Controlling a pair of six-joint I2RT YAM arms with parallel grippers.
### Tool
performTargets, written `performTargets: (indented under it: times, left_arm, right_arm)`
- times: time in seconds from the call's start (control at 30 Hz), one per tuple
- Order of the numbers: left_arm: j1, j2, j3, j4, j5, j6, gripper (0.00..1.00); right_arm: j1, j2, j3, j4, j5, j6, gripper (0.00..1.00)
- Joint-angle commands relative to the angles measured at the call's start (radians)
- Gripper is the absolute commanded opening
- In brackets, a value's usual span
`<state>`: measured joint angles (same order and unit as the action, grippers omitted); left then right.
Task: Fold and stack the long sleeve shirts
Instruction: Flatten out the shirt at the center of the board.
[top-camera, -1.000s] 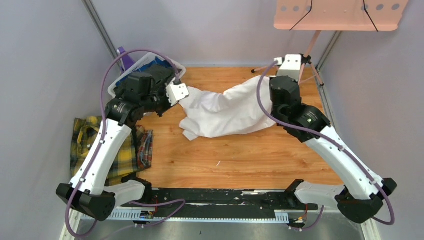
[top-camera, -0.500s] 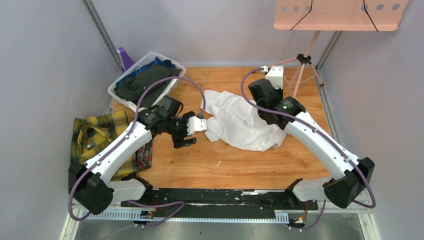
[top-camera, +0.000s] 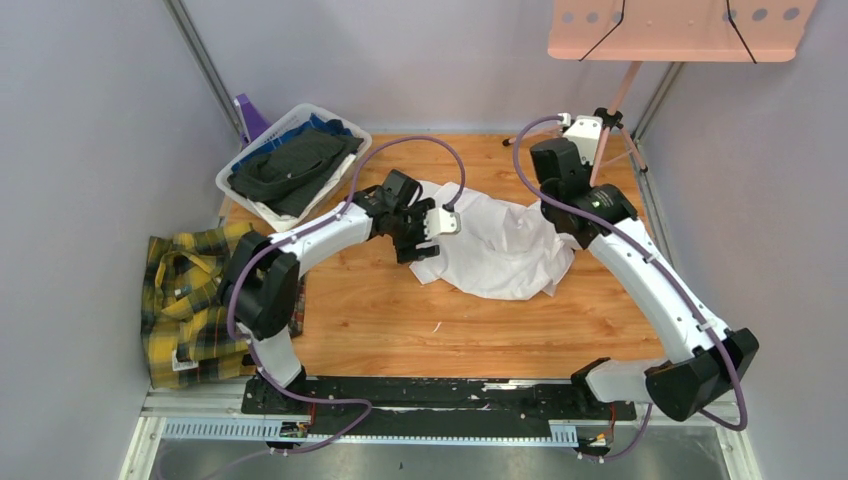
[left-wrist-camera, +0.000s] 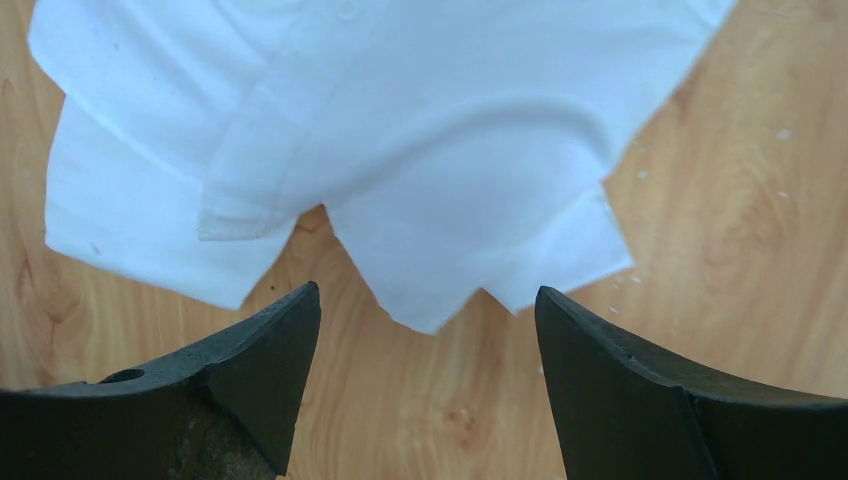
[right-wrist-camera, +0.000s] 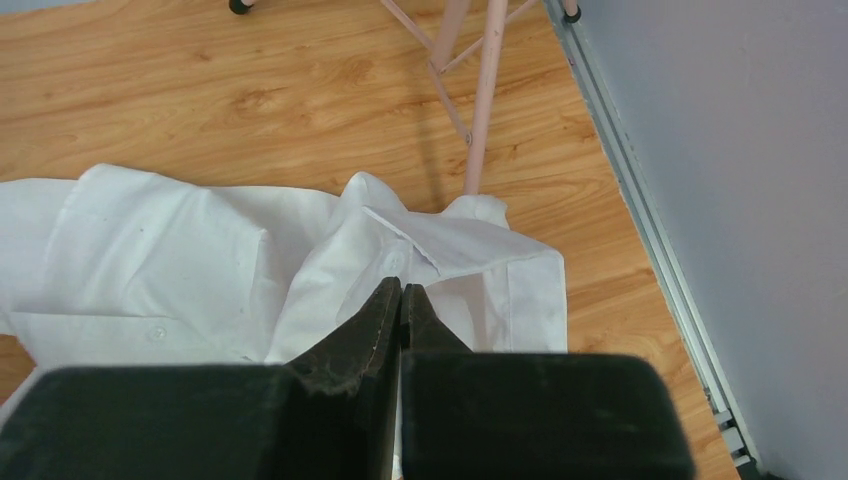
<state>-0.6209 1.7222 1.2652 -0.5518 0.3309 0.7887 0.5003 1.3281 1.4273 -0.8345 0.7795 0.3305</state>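
The wooden table (top-camera: 450, 340) bore the crumpled white collared shirt (top-camera: 500, 250), the plaid flannel shirt (top-camera: 185, 300) beside its left edge. The right gripper (right-wrist-camera: 401, 285) hung shut and empty above that white shirt; the left gripper (left-wrist-camera: 428, 293) gaped empty (best seize one hem corner cleanly).

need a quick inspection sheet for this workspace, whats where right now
surface: wooden table, a few small white specks
job's things: white shirt crumpled mid-table; plaid shirt lying at the table's left edge
clutter: basket of dark clothes, far left corner
grippers: left gripper open over the white shirt's edge; right gripper shut, empty above the white shirt
cables: purple cables loop along both arms
surroundings: pink stand far right; grey walls
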Motion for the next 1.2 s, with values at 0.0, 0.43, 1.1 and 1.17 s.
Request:
performTargets:
  times: [0.0,0.43,1.1,1.17]
  left_arm:
    - [0.037,0.079,0.07,0.128,0.053,-0.033,0.85]
    - [0.09,0.144,0.129,-0.029,0.046,-0.005,0.01]
    - [0.235,-0.685,0.202,-0.598,-0.111,-0.112,0.0]
    - [0.238,-0.655,0.234,-0.568,-0.172,-0.12,0.0]
  right_arm:
    - [-0.024,-0.066,-0.03,0.08,-0.057,-0.011,0.0]
    - [-0.072,-0.104,-0.029,0.13,-0.214,0.02,0.0]
    - [0.07,-0.373,0.11,-0.084,-0.471,0.149,0.0]
    - [0.067,-0.329,0.14,-0.083,-0.41,0.125,0.0]
